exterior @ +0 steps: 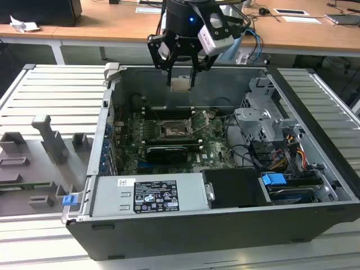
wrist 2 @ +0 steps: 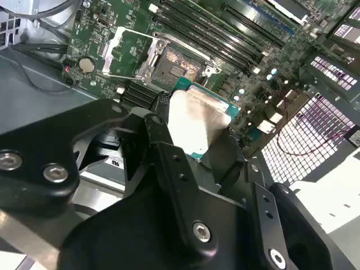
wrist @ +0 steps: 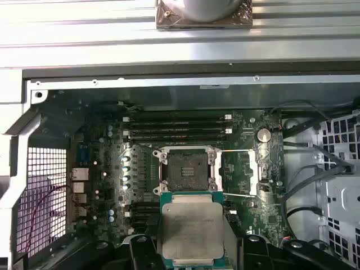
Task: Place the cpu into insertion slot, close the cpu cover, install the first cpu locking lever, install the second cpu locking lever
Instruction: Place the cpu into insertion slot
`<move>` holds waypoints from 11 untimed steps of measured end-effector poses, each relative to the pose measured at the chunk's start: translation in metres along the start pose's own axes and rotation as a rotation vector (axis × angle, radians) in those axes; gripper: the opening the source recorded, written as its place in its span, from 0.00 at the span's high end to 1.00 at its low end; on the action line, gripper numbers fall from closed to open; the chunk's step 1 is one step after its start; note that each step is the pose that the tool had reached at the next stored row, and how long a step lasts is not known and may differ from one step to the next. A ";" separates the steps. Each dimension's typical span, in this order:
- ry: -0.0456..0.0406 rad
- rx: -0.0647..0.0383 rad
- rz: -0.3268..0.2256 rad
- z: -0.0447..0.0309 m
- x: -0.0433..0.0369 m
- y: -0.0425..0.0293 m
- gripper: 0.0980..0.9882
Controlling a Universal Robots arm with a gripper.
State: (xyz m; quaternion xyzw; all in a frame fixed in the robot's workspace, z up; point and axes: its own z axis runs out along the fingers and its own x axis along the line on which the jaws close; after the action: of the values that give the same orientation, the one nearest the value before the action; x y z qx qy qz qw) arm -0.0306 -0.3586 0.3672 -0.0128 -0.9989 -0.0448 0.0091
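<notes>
An open dark computer case (exterior: 169,230) is seen resting on a ribbed grey desk (exterior: 50,90). Inside it a green motherboard (exterior: 216,147) is laid flat, and long black memory slots (wrist: 177,125) and a round coin battery (wrist: 262,135) are mounted on it. A labelled silver power supply (exterior: 149,194) is set along the near wall, beside a blue connector (exterior: 274,180). Grey fixtures (exterior: 50,140) are placed at the exterior view's left. A wooden desk (exterior: 112,22) is seen behind.

the cpu (exterior: 180,85) sat between the fingers of the gripper (exterior: 181,83), above the case (exterior: 169,225) and well apart from the insertion slot (exterior: 171,131) on the motherboard (exterior: 216,149) inside it. the cpu cover (exterior: 198,121) stood open just beside the insertion slot, toward the exterior view's right, with the drive cage (exterior: 261,121) farther that way.
</notes>
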 end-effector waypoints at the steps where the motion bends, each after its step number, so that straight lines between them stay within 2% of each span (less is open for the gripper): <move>1: -0.0007 0.000 0.009 0.0000 0.0000 0.0000 0.52; 3: -0.0034 -0.001 0.038 0.0000 0.0000 0.0000 0.52; 11: -0.0083 -0.002 0.093 0.0008 0.0000 -0.0001 0.52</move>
State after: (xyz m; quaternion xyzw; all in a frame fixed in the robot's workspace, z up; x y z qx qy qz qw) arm -0.0306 -0.3586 0.3664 -0.0595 -0.9972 -0.0452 0.0070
